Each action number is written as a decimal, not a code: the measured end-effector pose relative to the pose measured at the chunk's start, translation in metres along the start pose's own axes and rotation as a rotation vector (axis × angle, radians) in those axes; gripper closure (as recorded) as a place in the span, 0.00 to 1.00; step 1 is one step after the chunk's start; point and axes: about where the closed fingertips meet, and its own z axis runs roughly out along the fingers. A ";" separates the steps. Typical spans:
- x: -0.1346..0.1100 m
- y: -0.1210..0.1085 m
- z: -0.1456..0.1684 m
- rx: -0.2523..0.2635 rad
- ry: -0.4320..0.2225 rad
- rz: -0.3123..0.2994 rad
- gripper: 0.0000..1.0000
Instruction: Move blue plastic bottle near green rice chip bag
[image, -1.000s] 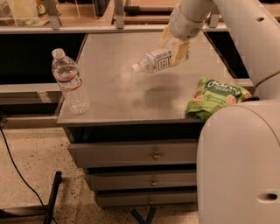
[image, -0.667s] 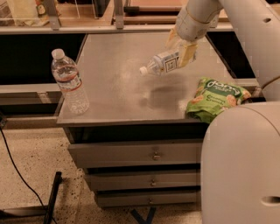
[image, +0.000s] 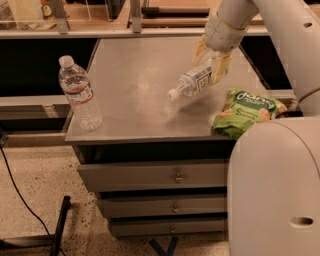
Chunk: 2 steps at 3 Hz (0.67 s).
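Note:
The blue plastic bottle (image: 194, 82) is held tilted, white cap pointing down-left, just above the grey table top (image: 135, 85). My gripper (image: 212, 61) is shut on the bottle's base end, over the right half of the table. The green rice chip bag (image: 246, 111) lies at the table's front right corner, a short way right of and in front of the bottle, not touching it.
A taller clear ribbed water bottle (image: 78, 94) with a red-striped label stands upright at the table's front left corner. Drawers (image: 175, 176) sit under the table top. My white body (image: 275, 190) fills the lower right. A shelf with items runs along the back.
My gripper has carried the blue bottle to the right and nearer the front, closer to the green bag. The bag and water bottle have not moved.

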 end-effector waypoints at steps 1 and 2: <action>-0.005 0.001 0.008 -0.031 -0.016 -0.043 1.00; -0.004 0.006 0.009 -0.074 0.017 -0.051 0.84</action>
